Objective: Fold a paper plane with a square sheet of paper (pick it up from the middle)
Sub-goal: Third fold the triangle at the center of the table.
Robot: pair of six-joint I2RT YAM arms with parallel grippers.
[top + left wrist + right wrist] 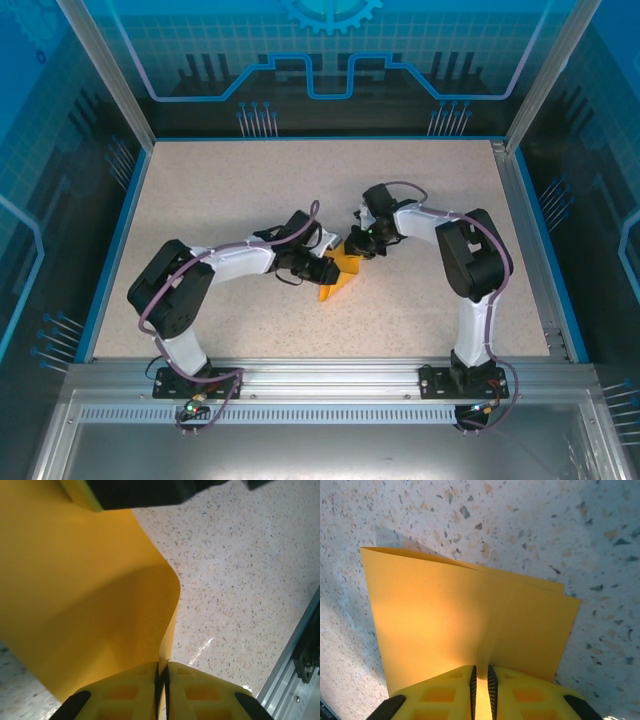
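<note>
The square sheet of paper (340, 276) is orange-yellow and folded over on itself, held just above the speckled table between both grippers. My left gripper (326, 268) comes in from the left. In the left wrist view its yellow fingers (135, 692) are shut on a lower edge of the sheet (75, 590), which bulges up and to the left. My right gripper (362, 246) comes in from the upper right. In the right wrist view the jaws of the right gripper (481, 675) pinch the paper (465, 615), whose two layers show slightly offset at the far edge.
The speckled tabletop (250, 190) has free room on all sides of the paper. A blue rim and metal frame (520, 200) border it. An aluminium rail (300, 650) shows at the right of the left wrist view, and the dark body of the other arm (145, 492) at its top.
</note>
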